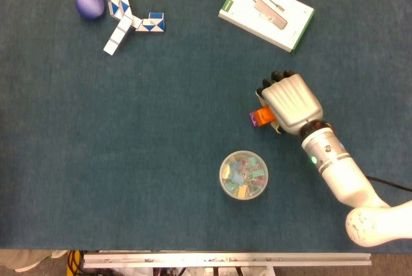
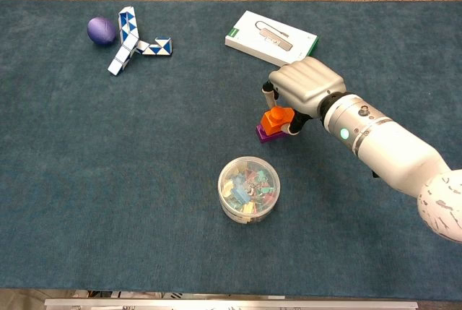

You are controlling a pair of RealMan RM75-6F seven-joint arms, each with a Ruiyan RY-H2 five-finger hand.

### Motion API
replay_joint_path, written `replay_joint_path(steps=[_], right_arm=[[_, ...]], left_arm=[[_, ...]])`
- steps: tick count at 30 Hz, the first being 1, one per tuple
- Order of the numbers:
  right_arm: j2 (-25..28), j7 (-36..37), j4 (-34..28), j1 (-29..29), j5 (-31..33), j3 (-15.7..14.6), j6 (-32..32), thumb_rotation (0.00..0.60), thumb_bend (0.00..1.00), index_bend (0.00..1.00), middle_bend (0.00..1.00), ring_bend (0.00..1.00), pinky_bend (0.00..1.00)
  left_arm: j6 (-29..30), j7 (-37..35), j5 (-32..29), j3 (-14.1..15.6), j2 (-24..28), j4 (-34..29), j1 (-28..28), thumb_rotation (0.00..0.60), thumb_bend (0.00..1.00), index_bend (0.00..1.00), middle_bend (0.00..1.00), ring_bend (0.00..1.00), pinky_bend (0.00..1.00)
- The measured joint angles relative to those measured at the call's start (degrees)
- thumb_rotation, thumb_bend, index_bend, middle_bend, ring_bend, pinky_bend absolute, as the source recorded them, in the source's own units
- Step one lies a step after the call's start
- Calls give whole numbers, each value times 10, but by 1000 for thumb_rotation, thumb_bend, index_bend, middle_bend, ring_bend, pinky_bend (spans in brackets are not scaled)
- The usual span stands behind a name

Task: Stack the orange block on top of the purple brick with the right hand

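Observation:
The orange block [image 2: 276, 119] sits on top of the purple brick [image 2: 266, 134] near the middle of the blue cloth. My right hand [image 2: 304, 86] arches over it from the right, thumb on the block's front right side and fingers behind it, holding it. From the head view the right hand [image 1: 293, 102] covers most of the orange block [image 1: 264, 115], and only a corner of the purple brick [image 1: 255, 119] shows. The left hand is in neither view.
A clear tub of coloured clips [image 2: 249, 188] stands just in front of the stack. A white box [image 2: 271, 37] lies behind the hand. A blue-and-white snake puzzle [image 1: 125, 15] and a purple ball [image 1: 90, 4] lie at the far left.

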Motion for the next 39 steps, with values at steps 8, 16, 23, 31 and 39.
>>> replay_joint_path(steps=[8, 16, 23, 31, 39], right_arm=[[0, -11, 0, 10, 15, 3, -5, 600, 359, 618, 402, 256, 302], [6, -22, -5, 24, 42, 11, -16, 600, 359, 618, 402, 256, 302], [10, -28, -8, 38, 66, 12, -25, 600, 359, 618, 402, 256, 302], [12, -33, -11, 48, 76, 9, -21, 600, 359, 618, 402, 256, 302], [13, -41, -11, 58, 85, 3, -19, 600, 359, 617, 402, 256, 302]], left_arm=[[1, -1, 0, 0, 0, 2, 1, 600, 240, 334, 331, 287, 181], [2, -2, -1, 0, -1, 2, 2, 600, 240, 334, 331, 287, 181], [2, -2, -4, -1, 0, 2, 3, 600, 241, 334, 331, 287, 181], [2, -3, -4, -1, -1, 2, 3, 600, 240, 334, 331, 287, 181], [3, -4, -5, -1, -1, 3, 4, 600, 240, 334, 331, 287, 181]])
